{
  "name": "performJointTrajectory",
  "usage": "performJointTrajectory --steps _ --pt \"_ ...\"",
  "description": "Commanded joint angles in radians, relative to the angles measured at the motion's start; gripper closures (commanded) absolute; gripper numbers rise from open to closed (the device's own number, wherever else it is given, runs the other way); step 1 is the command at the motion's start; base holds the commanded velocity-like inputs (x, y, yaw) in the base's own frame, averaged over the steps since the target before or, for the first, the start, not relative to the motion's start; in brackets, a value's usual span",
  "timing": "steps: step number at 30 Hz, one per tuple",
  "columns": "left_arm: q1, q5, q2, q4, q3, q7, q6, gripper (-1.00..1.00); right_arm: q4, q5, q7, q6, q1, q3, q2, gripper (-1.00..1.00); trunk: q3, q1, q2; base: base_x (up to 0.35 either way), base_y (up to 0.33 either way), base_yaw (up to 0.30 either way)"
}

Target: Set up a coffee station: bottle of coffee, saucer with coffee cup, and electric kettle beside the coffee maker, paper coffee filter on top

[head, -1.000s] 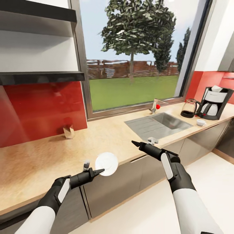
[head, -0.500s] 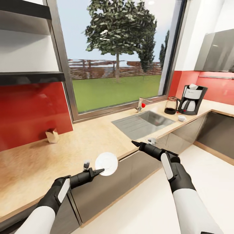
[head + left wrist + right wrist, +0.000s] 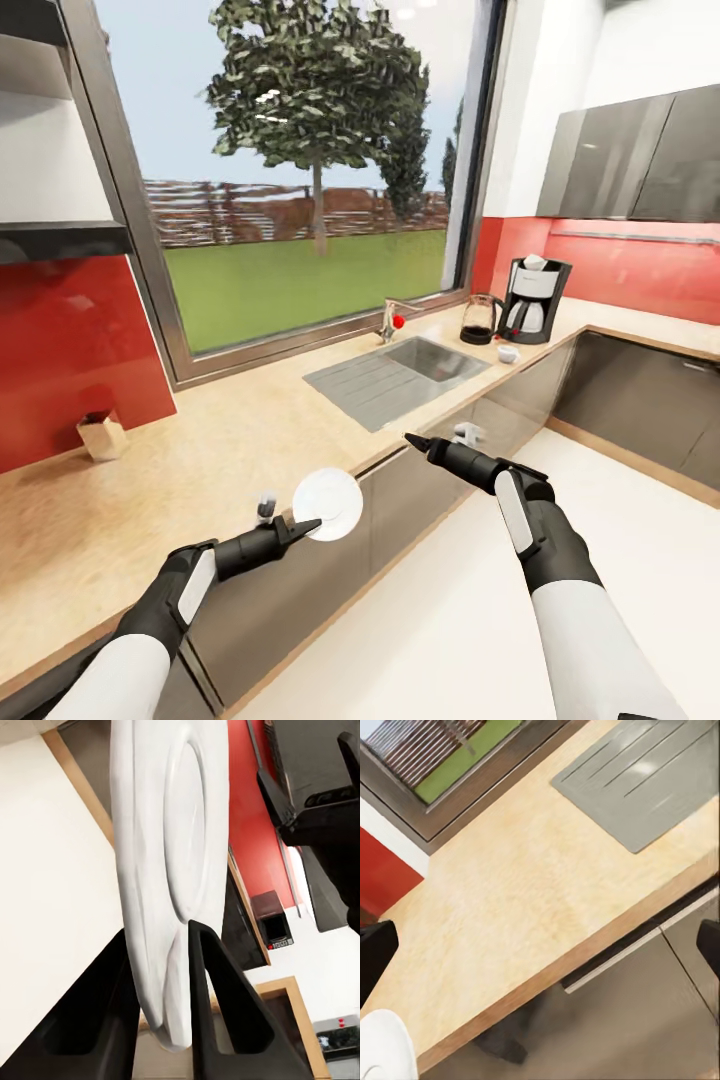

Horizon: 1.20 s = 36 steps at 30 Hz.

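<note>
The plain white saucer (image 3: 328, 505), its raised ring clear in the left wrist view, is pinched on edge by the left gripper (image 3: 305, 524), while the right gripper (image 3: 412, 439) is open and empty, its two fingers wide apart.

Two arms rose from the lower edge of the head view, one at lower left, one at lower right. Each forearm was a smooth white sleeve-like shell that gave way to glossy black at the wrist. A pale grey-white oblong panel was set into each black wrist housing. Each housing narrowed to a dark tapered neck, and a small grey knob stood beside each. The left hand (image 3: 310, 523) and right hand (image 3: 412, 439) ended in slim, pointed black fingers (image 3: 217, 1009), matte and wedge-shaped in the left wrist view.
</note>
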Motion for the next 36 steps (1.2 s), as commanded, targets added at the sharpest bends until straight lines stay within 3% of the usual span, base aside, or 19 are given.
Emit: performJointTrajectory --steps 1,36 --pt "-0.001 -0.002 -0.001 -0.001 0.004 -0.001 0.005 1.00 0.000 -0.004 0.002 0.008 -0.002 -0.004 0.001 -1.00 -0.002 0.001 -0.002 0.000 0.000 -0.274" --pt "-0.001 0.000 0.010 -0.001 0.005 -0.003 0.007 1.00 0.002 -0.004 0.002 0.008 -0.001 -0.004 0.001 -1.00 -0.002 0.001 -0.002 0.000 0.000 -0.274"
